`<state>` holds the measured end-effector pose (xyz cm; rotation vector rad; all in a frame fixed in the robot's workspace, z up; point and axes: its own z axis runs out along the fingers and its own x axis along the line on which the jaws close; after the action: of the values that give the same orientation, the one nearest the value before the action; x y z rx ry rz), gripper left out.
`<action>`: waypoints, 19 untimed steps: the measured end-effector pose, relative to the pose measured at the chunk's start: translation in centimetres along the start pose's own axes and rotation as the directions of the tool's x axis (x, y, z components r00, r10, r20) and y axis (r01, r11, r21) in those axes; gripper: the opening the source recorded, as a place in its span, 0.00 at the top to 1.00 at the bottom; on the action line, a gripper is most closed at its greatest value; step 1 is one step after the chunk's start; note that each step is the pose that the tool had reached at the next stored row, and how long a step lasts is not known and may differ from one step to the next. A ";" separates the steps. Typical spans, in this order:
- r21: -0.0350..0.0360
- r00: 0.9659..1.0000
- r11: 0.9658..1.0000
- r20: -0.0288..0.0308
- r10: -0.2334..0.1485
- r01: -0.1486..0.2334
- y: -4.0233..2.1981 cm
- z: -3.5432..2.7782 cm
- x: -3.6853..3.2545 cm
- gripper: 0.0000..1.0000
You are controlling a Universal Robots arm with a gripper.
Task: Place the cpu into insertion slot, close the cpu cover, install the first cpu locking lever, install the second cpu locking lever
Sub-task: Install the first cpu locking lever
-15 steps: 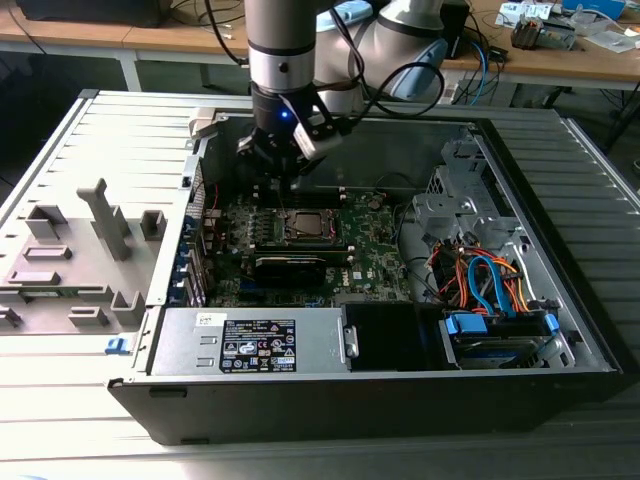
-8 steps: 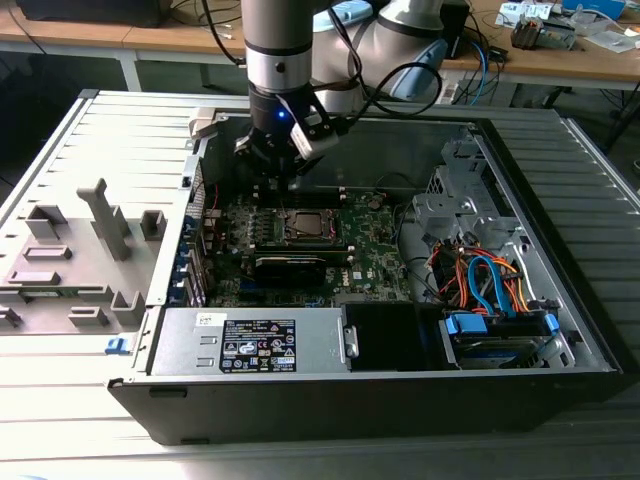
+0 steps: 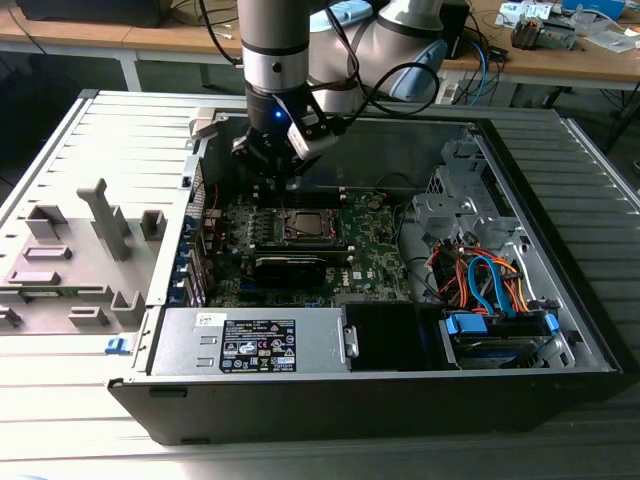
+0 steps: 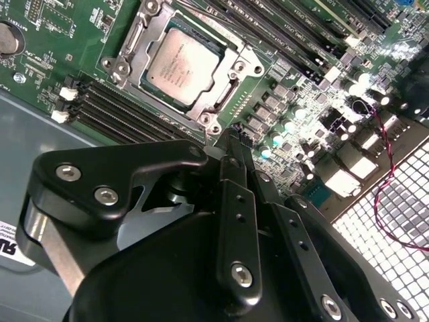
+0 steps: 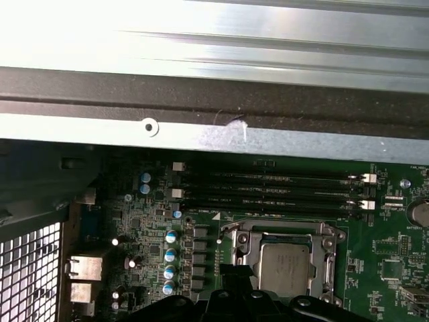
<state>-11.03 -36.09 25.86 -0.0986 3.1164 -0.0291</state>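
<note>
Beside the insertion slot [image 4: 184, 67], where the cpu [image 4: 182, 66] is seated under the cpu cover [image 4: 236, 75], the tool [image 4: 236, 144] is held closed and empty, so a lever could be missed or nearby parts scraped.

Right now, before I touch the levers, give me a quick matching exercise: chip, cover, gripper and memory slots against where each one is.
Things:
1. chip
2. cover
3. gripper
4. memory slots

Places:
A. long black rows beside the socket
B. poised near one corner of the socket
C. lying flat, framing the chip
D. seated in the socket

Pairs: 1-D, 2-C, 3-B, 4-A
</note>
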 end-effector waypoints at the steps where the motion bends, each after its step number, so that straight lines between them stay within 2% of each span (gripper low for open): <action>1: 0.000 1.000 1.000 0.000 0.000 0.000 0.00 0.00 0.03 0.89; 19: 0.000 1.000 1.000 0.000 0.000 0.000 0.04 -0.01 0.60 0.89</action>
<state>-11.63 -36.09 25.85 -0.0986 3.1165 -0.0292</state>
